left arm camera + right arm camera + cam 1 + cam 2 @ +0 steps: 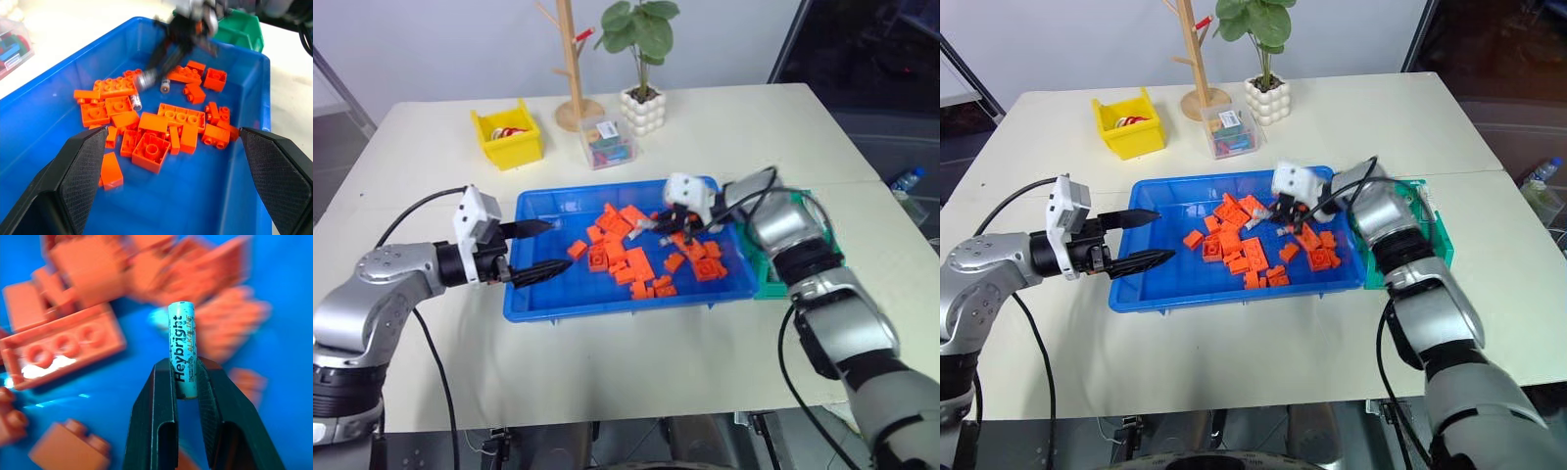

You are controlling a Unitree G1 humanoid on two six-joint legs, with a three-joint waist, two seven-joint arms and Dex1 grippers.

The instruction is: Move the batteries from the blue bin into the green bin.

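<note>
Cream tabletop (724,127), pale wall behind, dark doorway at far right.

Far side of table, left to right: yellow bin (508,137) with small red and white items inside; wooden rack (572,59) on a round base; clear box (608,142) with coloured pieces; potted plant (643,59) in a white knobbly pot.

Left gripper (540,250): hovers level at the left end of the blue bin (533,299), pointing across it. Fingers (83,161) spread wide, nothing between them, tips just over the bin's left rim.

Blue bin sits mid-table. Orange bricks (626,250) scattered over its centre and right half; left part of the floor bare. In the left wrist view, two loose batteries (138,102) lie among the bricks near the pile's middle, close together; one shows its end cap toward the camera.

Right gripper (185,377): above the right half of the blue bin, angled down and toward the left. Jaws narrow, clamped on one battery (182,350). Battery stands up out of the fingertips, label "Heybright" readable along its length, light teal wrap. It is off the bin floor; bricks lie blurred beneath it.

Green bin (1430,240): just beside the blue bin's right end, touching or nearly so, partly covered by the right forearm. Contents cannot be made out.
</note>
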